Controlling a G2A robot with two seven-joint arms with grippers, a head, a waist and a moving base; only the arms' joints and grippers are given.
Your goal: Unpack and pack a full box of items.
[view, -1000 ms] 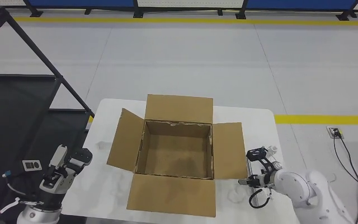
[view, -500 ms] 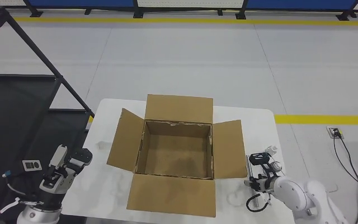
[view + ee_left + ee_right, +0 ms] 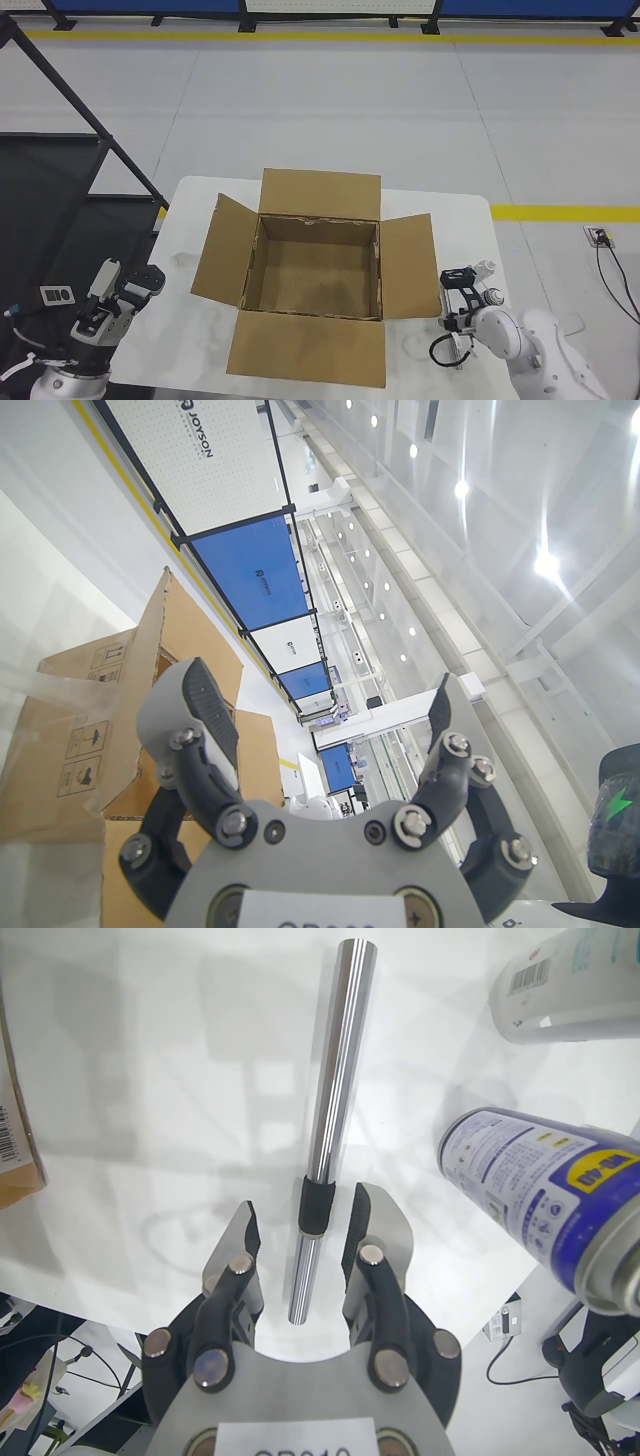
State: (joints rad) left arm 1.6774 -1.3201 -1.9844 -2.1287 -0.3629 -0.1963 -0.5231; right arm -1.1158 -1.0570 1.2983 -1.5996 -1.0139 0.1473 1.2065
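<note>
Right gripper (image 3: 305,1208) part-open astride steel rod (image 3: 340,1053), ribbed pads (image 3: 352,1223) flanking its black band; rod flat on white table (image 3: 150,1078), long axis running straight ahead from the gripper; polished, cylindrical, probably slippery; blue spray can (image 3: 540,1188) and white bottle (image 3: 560,988) near; open cardboard box (image 3: 305,345) at table centre; left gripper (image 3: 322,680) wide, upturned, well apart.

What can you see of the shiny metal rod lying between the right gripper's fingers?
The shiny metal rod is a straight, slim, polished cylinder, mirror-bright like chrome, with a black band wrapped around it nearer one end. It appears to lie flat on the white table. Its banded end sits between the open fingers of the right gripper, with a gap on each side, so neither pad seems to touch it. The other end points away from the gripper.
</note>
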